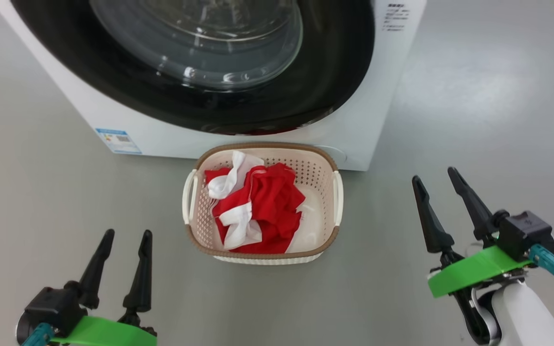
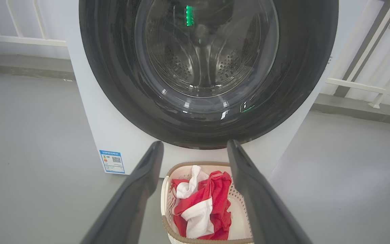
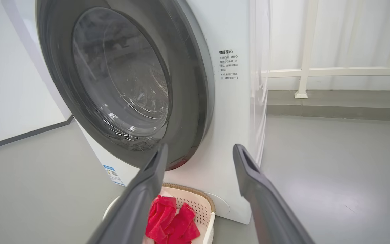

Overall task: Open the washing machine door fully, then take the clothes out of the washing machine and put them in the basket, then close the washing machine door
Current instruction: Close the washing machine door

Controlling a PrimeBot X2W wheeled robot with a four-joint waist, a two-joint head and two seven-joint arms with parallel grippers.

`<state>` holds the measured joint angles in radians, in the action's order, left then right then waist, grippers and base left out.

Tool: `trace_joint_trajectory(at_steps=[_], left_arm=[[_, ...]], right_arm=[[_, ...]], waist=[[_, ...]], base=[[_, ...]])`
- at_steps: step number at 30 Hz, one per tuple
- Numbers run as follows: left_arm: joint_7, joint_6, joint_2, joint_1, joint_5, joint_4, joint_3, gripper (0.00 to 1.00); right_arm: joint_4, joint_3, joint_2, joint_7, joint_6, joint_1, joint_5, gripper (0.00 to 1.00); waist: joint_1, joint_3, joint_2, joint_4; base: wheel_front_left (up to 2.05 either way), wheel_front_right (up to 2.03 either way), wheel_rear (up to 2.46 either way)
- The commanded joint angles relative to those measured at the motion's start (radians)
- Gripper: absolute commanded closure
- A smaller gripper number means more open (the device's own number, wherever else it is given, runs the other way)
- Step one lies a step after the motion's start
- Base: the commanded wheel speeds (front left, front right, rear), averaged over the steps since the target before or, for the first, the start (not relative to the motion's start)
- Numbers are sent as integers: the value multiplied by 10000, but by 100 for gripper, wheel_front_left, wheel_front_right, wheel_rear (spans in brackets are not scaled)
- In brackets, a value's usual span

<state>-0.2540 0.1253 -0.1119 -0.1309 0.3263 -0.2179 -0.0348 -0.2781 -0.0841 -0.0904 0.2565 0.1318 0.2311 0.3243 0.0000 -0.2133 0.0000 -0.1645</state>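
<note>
Both claws stand wide open with nothing between their fingers. I see the left claw (image 1: pixel 128 234) low on my left, and the right claw (image 1: pixel 434 174) on my right, reaching a little further forward. Between the two and ahead of them on the grey floor (image 1: pixel 474 110) sits the basket (image 1: pixel 263 145), well apart from either claw, with its far rim just beside the foot of the washing machine (image 1: pixel 385 101). The clothes (image 1: pixel 270 209) lie heaped inside the basket, red with white bands, toward the left claw's side and the middle. Beyond the basket, past both sets of fingertips, the washing machine door (image 1: pixel 339 72) lies shut against the machine's front, its glass bowl sunk away from me. A blue label sticker (image 1: pixel 118 141) sits on the machine's lower corner, ahead of the left claw.
</note>
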Motion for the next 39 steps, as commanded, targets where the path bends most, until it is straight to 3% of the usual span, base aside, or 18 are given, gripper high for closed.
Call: trace_joint_trajectory(at_steps=[1, 23, 39], left_arm=[[-78, 54, -270, 19, -9, 176, 287, 0], [-78, 54, -537, 825, -46, 368, 582, 0], [-78, 54, -549, 1086, -187, 497, 586, 0]], right_arm=[[321, -211, -62, 53, -11, -179, 137, 0], [913, 857, 65, 53, -11, -2093, 176, 0], [1221, 1279, 92, 53, -11, -2729, 163, 0]], waist=[[0, 281, 0, 291], [0, 1059, 0, 1120], [0, 1250, 0, 1198]], base=[[0, 0, 0], [0, 0, 0], [0, 0, 0]])
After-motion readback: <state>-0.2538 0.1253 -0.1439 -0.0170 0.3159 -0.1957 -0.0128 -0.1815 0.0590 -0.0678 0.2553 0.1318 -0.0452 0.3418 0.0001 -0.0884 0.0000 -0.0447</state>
